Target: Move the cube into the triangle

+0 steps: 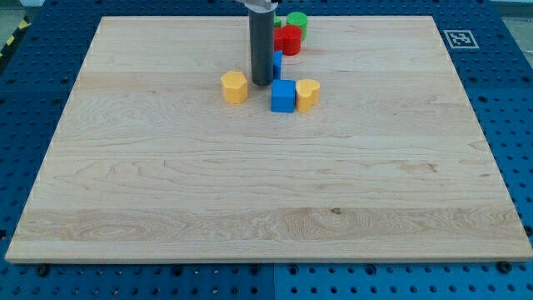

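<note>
My tip [261, 82] sits just upper-left of the blue cube [283, 96]; this rod has no fingers.

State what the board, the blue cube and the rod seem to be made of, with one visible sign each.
Board: pale unpainted wood; grain lines and a small knot show.
Blue cube: likely painted wood or plastic; even, matte colour.
Rod: probably metal or plastic; smooth dark grey with a faint sheen.

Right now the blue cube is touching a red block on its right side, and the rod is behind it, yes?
Not quite: the block touching the blue cube on the view's right is yellow, not red. The camera view shows it. My tip is indeed behind the cube, up and left.
</note>
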